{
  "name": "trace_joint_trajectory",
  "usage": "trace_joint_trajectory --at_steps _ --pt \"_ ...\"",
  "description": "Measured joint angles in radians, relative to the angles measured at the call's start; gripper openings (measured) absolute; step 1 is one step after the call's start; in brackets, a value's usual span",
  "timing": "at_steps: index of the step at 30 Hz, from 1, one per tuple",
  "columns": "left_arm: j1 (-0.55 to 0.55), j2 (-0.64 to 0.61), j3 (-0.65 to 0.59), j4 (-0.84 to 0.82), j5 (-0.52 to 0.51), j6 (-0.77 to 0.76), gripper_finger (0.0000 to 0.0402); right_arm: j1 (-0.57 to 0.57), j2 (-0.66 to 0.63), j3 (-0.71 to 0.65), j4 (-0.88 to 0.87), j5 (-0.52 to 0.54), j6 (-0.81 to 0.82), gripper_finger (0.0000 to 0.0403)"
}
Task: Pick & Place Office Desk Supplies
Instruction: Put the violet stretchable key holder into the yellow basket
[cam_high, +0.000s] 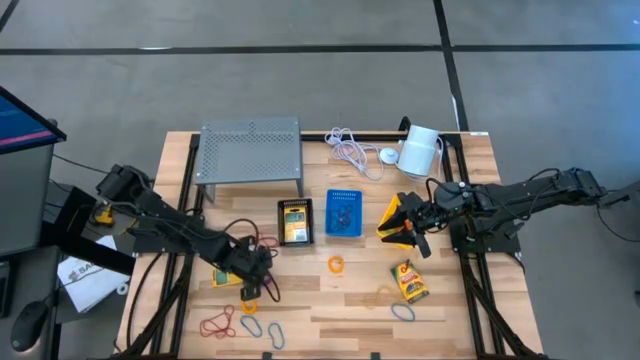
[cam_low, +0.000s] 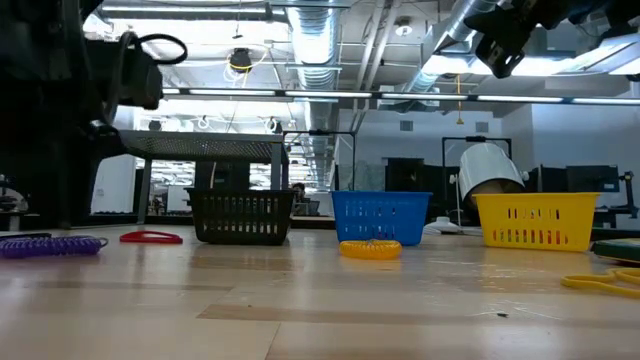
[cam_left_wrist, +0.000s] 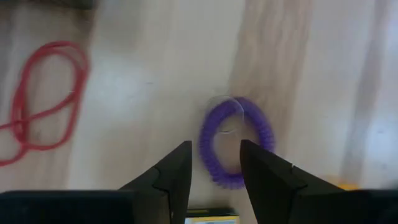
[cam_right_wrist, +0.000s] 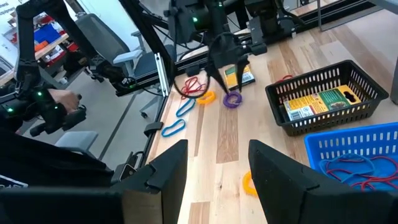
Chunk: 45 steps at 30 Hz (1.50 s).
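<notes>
A purple coiled loop (cam_left_wrist: 237, 144) and a red loop (cam_left_wrist: 42, 99) lie on the pale wood-grain tabletop (cam_left_wrist: 155, 74). The bins are black (cam_low: 241, 216), blue (cam_low: 379, 217) and yellow (cam_low: 536, 220), all of lattice mesh. An orange loop (cam_low: 370, 249) lies near the blue one.

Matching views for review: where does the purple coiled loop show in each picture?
High view: purple coiled loop under the left pincer, lower left.
Low view: far left on the table.
Left wrist view: centre, between the fingers.
Right wrist view: upper middle.
Shared landmark: black bin.
</notes>
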Motion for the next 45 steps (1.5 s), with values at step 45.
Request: trace_joint_trajectory --at_steps 45 --pt "0.03 -0.177 0.0 0.084 -0.122 -0.022 0.0009 0.0 0.0 0.0 -0.003 0.002 -0.008 0.0166"
